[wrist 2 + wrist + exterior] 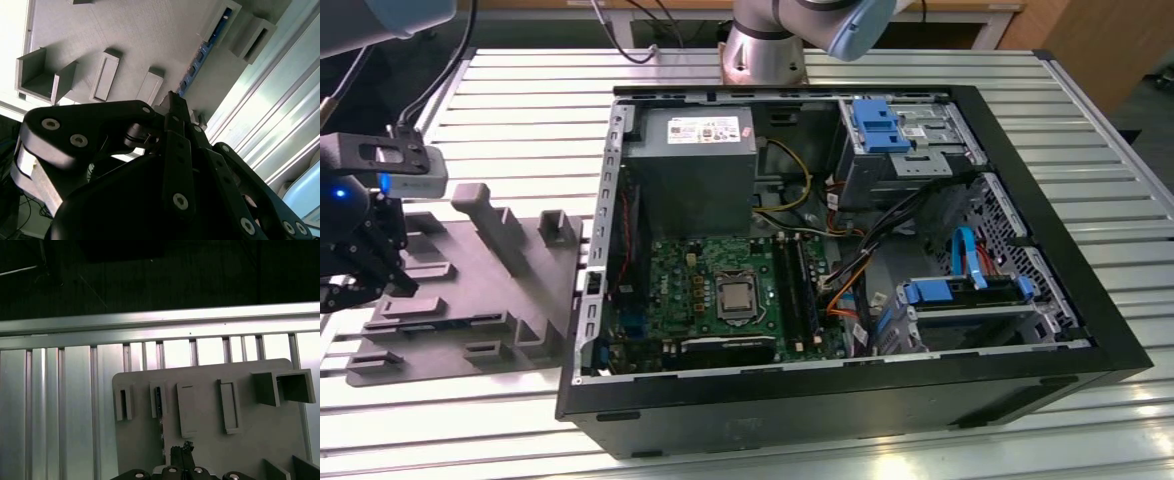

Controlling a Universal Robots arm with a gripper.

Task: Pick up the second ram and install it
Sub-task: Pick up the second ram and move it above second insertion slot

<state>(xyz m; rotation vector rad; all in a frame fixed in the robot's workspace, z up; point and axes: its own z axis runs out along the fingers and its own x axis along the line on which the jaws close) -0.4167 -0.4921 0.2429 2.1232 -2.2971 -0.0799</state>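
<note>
The pincer (172, 100), tips pressed together and empty, hangs just beside one end of the second ram (197, 60), whose long side runs straight away across the grey tray (125, 30).

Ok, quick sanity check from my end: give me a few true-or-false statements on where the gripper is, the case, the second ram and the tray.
1. The gripper is above the grey tray, to the exterior view's left of the computer case. True.
2. The case is closed by its side panel. False: it lies open, and the motherboard shows inside.
3. In the second wrist view, the second ram stands on edge in a slot of the tray, close to the gripper's tip. True.
4. The tray rests on a wooden tabletop. False: it lies on a table of metal slats.
</note>
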